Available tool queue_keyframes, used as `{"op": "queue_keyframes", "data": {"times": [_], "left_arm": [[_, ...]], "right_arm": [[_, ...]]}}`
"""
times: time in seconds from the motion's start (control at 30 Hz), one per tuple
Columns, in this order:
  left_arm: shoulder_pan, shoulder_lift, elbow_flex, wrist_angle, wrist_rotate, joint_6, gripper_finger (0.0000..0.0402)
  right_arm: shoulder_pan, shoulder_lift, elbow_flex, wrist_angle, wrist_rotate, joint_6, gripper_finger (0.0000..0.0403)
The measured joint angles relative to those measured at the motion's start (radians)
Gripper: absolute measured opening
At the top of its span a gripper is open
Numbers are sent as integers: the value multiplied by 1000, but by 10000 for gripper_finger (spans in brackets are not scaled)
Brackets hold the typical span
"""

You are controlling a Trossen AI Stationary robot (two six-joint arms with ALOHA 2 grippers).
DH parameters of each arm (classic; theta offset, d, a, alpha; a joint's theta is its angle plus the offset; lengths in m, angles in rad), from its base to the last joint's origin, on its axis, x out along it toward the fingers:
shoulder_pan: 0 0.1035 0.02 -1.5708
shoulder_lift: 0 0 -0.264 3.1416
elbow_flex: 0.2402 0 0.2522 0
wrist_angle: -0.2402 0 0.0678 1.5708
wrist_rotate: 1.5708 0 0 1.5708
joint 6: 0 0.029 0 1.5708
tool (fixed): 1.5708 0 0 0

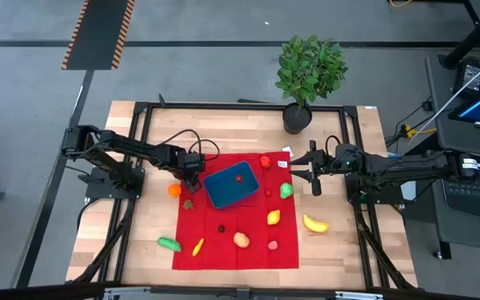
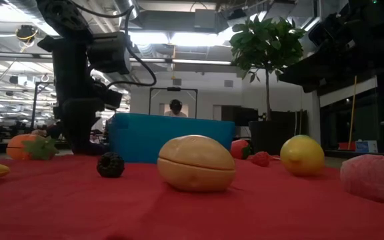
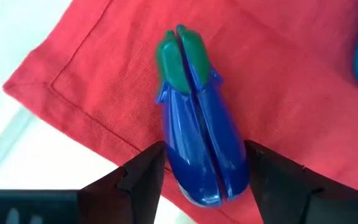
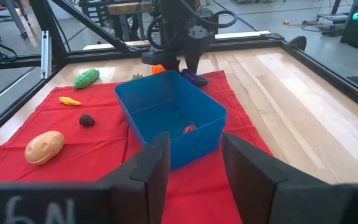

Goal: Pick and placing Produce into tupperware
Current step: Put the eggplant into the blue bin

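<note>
A blue-purple eggplant (image 3: 201, 137) with a green cap lies on its side at the left edge of the red cloth (image 1: 248, 250), beside the blue tupperware (image 1: 232, 185). My left gripper (image 3: 205, 163) points down over it, open, one finger on either side of its rounded end. A small red piece (image 4: 190, 128) lies inside the tupperware. Other produce is scattered over the cloth: a potato (image 1: 241, 239), a lemon (image 1: 273, 217), a dark berry (image 1: 221, 227) and a green piece (image 1: 286, 190). My right gripper (image 4: 194, 162) hovers open, right of the tupperware, holding nothing. My left gripper comes from above with its fingers (image 3: 145, 177) close against the eggplant's two long sides (image 3: 173, 155), near the rounded end and across its length. The eggplant lies flat on the cloth. Whether the fingers touch it, I cannot tell.
An orange piece (image 1: 174, 190), a green one (image 1: 169, 243) and a banana (image 1: 314, 223) lie on bare wood beside the cloth. A potted plant (image 1: 307, 71) stands at the far edge. A black frame (image 1: 140, 112) rims the table.
</note>
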Motion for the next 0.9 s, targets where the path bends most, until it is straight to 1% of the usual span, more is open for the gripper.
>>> {"op": "queue_keyframes", "data": {"times": [0.1, 0.33, 0.57, 0.73, 0.9], "left_arm": [[0, 1, 18, -6, 18, 1, 203], [13, 1, 67, -16, 11, 53, 204], [40, 1, 71, -85, 5, 54, 196], [44, 1, 71, -86, 4, 58, 196], [44, 1, 71, -82, -45, 120, 196]], "right_arm": [[0, 0, 0, 0, 0, 0, 149], [0, 0, 0, 0, 0, 0, 149], [0, 0, 0, 0, 0, 1, 149], [0, 0, 0, 0, 0, 1, 149], [0, 0, 0, 0, 0, 1, 149]]}}
